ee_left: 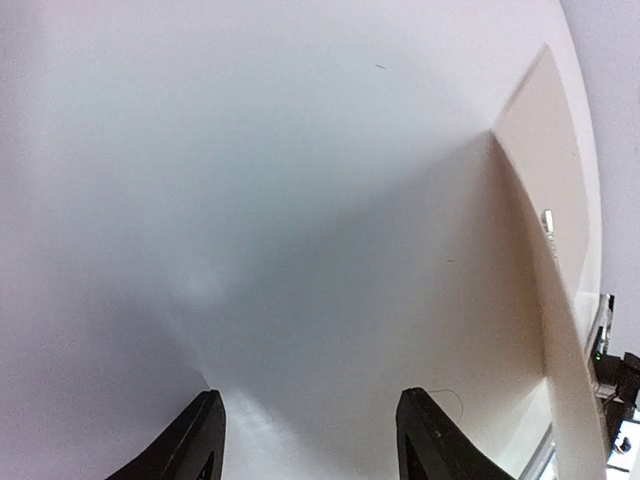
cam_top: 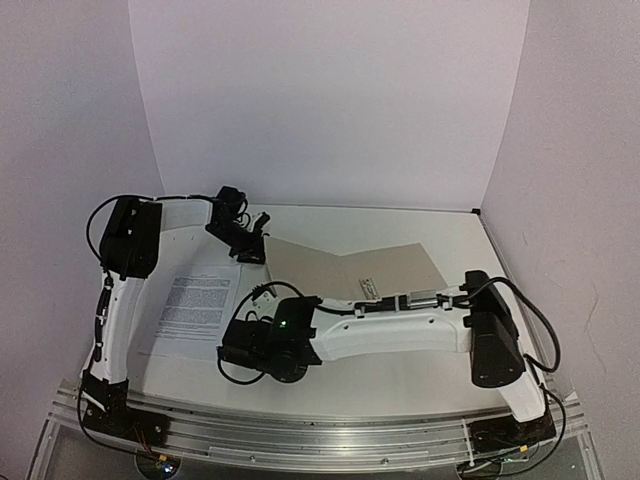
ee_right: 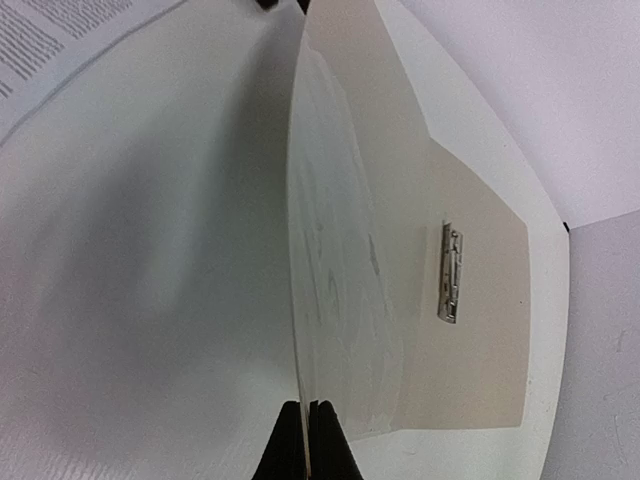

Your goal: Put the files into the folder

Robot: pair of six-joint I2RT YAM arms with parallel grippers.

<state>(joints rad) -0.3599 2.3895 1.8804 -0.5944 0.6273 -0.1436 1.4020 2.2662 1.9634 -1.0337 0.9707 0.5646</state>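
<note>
The beige folder (cam_top: pixel 350 268) lies open at the table's middle. Its flat cover (ee_right: pixel 470 300) carries the metal clip (ee_right: pixel 452 272). My right gripper (ee_right: pixel 308 445) is shut on the near edge of the other cover (ee_right: pixel 335 250), which stands raised and edge-on to the wrist camera. In the top view the right gripper (cam_top: pixel 258 348) sits low at front centre. The printed files (cam_top: pixel 200 298) lie flat to the folder's left and also show in the right wrist view (ee_right: pixel 45 40). My left gripper (cam_top: pixel 252 238) is open and empty by the folder's far left corner, over bare table (ee_left: pixel 310 440).
White walls close the table on the left, back and right. The right arm (cam_top: pixel 400 325) stretches across the front of the folder. The folder's edge (ee_left: pixel 560 200) shows at the right of the left wrist view.
</note>
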